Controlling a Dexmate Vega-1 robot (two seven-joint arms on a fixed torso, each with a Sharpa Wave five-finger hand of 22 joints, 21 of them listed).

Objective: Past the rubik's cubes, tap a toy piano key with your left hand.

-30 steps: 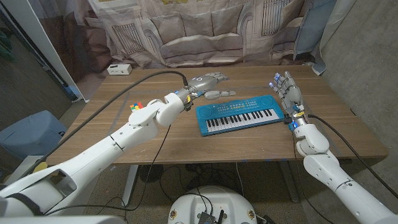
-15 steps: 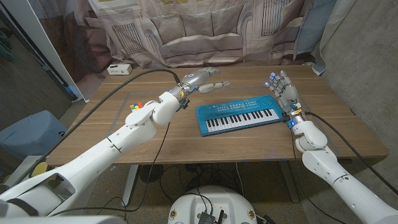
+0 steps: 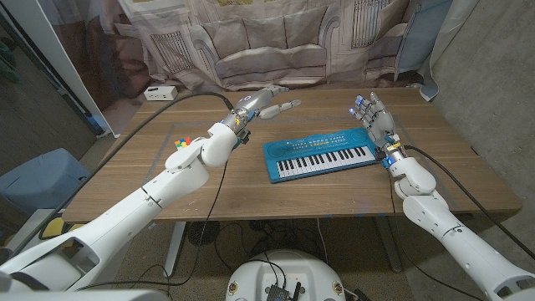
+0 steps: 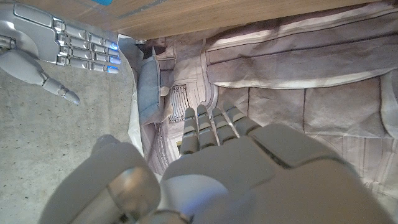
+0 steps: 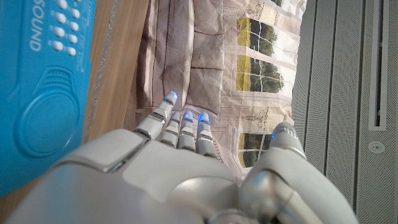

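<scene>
Left hand (image 3: 266, 102): raised above the table (image 3: 234, 180), beyond the far left corner of the toy piano (image 3: 321, 154); fingers extended and loosely apart, thumb set off from the rest, nothing held, touching no key. In the left wrist view (image 4: 211, 168) its back and straight fingers (image 4: 205, 127) point toward the draped cloth backdrop (image 4: 298, 74).

Left arm (image 3: 167, 180): white, running from the near left corner across the table to a spot left of the piano; a black cable (image 3: 159, 117) follows it.

Right hand (image 3: 374, 117): standing upright just beside the piano's right end, fingers spread, blue-lit tips, empty. In the right wrist view (image 5: 180, 162) its fingers reach toward the backdrop, with the piano's blue speaker end (image 5: 43, 99) close alongside.

Toy piano: blue body, white and black keys, lying flat on the table, slightly skewed, between the two hands.

Rubik's cube (image 3: 181, 143): multicoloured, on the table well to the left of the piano, partly hidden by the left arm; how many cubes cannot be told.

White box (image 3: 160, 93): at the table's far left edge, well apart from the piano.
</scene>
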